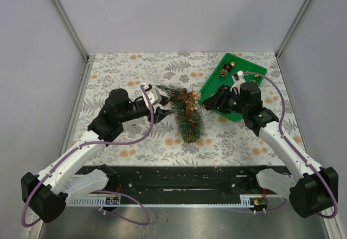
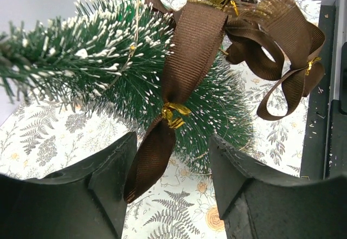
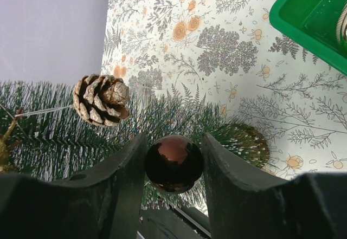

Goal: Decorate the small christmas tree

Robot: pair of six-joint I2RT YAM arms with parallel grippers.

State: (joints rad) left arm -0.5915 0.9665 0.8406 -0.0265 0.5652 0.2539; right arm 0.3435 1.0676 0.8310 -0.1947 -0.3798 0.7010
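While over the fern-print tablecloth [image 1: 238, 136] between pale walls [image 1: 179, 11], left pincer [image 2: 172, 141] wide astride ribbon [image 2: 192, 49], right pincer [image 3: 173, 141] tight on bauble [image 3: 173, 166].

Small christmas tree [image 1: 187, 118] stands upright at table centre, tip bent toward 11 o'clock. Brown ribbon [image 1: 187, 97] across its upper half. Left gripper [image 1: 162, 104] at tree's 9 o'clock. Right gripper [image 1: 209, 102] at green tray's [image 1: 246, 65] 8 o'clock edge.

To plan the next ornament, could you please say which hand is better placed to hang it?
Right, probably: the right hand grips a brown ball near the tree; the left hand stands open around the ribbon.
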